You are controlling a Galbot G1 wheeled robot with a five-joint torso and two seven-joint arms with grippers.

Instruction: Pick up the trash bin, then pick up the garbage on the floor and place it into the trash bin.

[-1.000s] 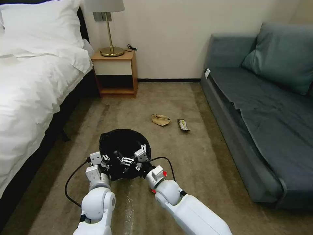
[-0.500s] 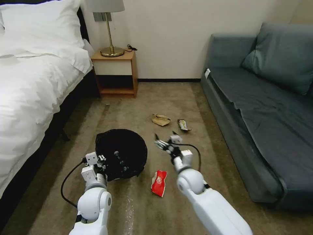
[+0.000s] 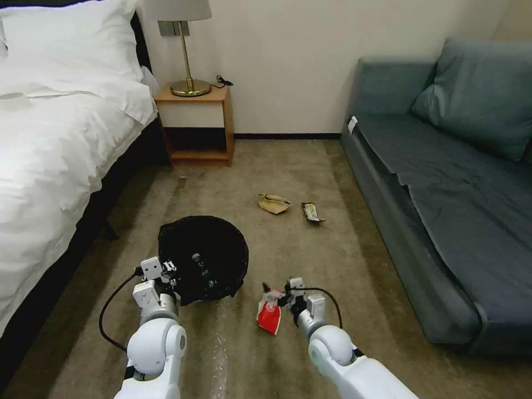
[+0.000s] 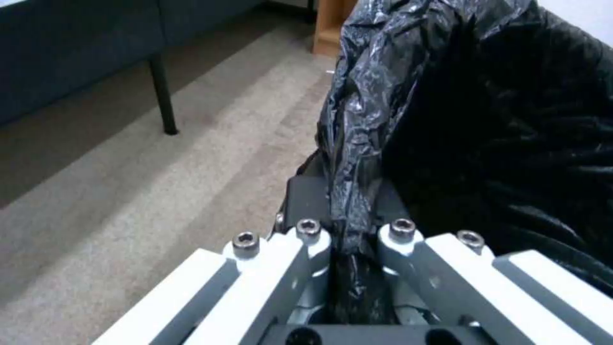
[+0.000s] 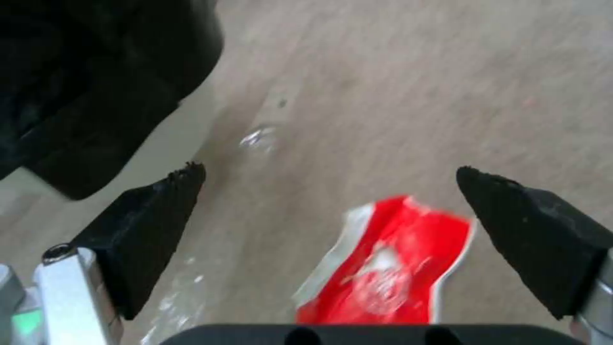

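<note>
The trash bin (image 3: 221,249), lined with a crinkled black bag, is held up off the carpet in front of me. My left gripper (image 3: 169,271) is shut on its near rim; in the left wrist view the bag (image 4: 409,96) is pinched in that gripper (image 4: 348,230). A small bottle-like piece (image 3: 200,266) lies inside the bin. My right gripper (image 3: 275,292) hangs open low over the red snack packet (image 3: 270,313); the right wrist view shows the packet (image 5: 390,268) between that gripper's (image 5: 329,170) spread fingers, not touching them. Crumpled tan paper (image 3: 273,203) and a dark-and-yellow wrapper (image 3: 312,211) lie farther ahead.
A white bed (image 3: 50,144) runs along the left and a grey sofa (image 3: 443,183) along the right. A wooden nightstand (image 3: 197,124) with a lamp stands against the far wall. Open carpet lies between the bed and sofa.
My right gripper left the bin's opening, swung out to the right, then came back and down over the red packet. The bin shifted slightly left in my left gripper.
</note>
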